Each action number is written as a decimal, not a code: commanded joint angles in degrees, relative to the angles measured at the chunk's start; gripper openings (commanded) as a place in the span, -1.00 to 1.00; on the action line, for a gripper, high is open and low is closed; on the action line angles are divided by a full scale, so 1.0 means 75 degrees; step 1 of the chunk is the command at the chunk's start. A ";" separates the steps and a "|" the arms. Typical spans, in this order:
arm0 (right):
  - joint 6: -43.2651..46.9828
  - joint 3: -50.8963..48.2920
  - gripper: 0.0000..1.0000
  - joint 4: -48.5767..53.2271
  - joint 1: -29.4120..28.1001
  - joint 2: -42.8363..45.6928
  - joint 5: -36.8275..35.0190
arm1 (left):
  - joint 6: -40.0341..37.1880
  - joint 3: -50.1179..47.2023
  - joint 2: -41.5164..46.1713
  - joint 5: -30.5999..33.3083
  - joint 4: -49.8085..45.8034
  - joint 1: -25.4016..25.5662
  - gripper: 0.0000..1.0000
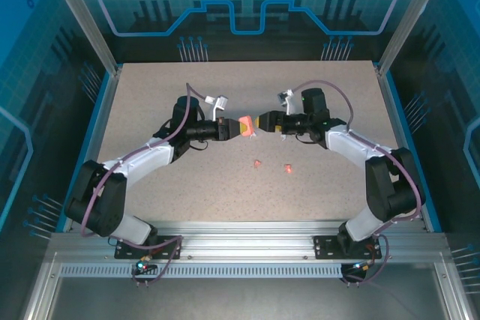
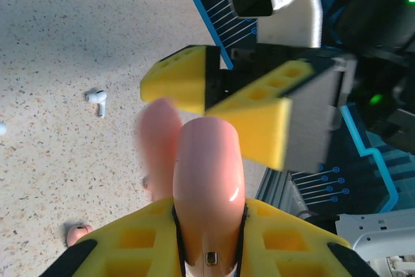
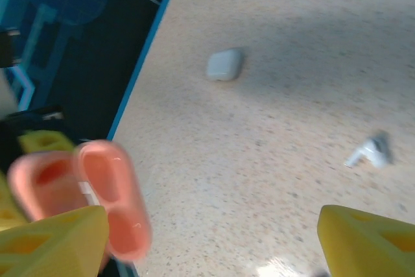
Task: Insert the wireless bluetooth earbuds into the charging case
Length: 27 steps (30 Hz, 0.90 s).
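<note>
My left gripper is shut on a salmon-pink charging case held above the middle of the table. In the left wrist view the case sticks out from between my yellow jaws, its lid blurred to the left. My right gripper faces it, open wide. In the right wrist view the open case sits right beside that gripper's left finger. Two pink earbuds lie on the table nearer the front. A white earbud also lies on the table.
A white case rests shut on the speckled table. The right gripper's yellow fingers hang close beside the pink case. A blue-edged wall borders the table. One of the pink earbuds lies below my left gripper.
</note>
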State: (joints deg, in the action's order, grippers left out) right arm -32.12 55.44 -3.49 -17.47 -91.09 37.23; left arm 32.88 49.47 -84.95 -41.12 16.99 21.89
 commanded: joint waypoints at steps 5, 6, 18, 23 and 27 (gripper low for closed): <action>-0.0151 -0.0246 0.67 -0.0004 0.0197 0.0139 0.0065 | -0.0150 0.0132 0.0185 -0.0197 0.0259 -0.0008 -1.00; -0.0209 -0.0296 0.66 -0.0086 0.0197 0.0250 0.0131 | -0.0115 0.0110 0.0164 -0.0204 0.0327 -0.0004 -1.00; -0.0147 -0.0220 0.20 -0.0680 -0.0166 0.0344 0.1340 | 0.0223 0.0099 0.0076 -0.0505 0.0734 0.0005 -1.00; -0.0095 0.0050 0.10 -0.0578 -0.0422 0.0091 0.1224 | 0.0268 0.0089 0.0115 -0.0494 0.0781 0.0013 -1.00; -0.0144 0.0119 0.01 -0.0590 -0.0459 -0.0041 0.1124 | 0.0268 0.0030 0.0165 -0.0493 0.0805 0.0013 -1.00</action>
State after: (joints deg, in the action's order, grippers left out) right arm -33.54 54.78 -7.62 -20.36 -90.19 45.32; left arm 34.54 49.47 -84.90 -43.35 21.32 21.91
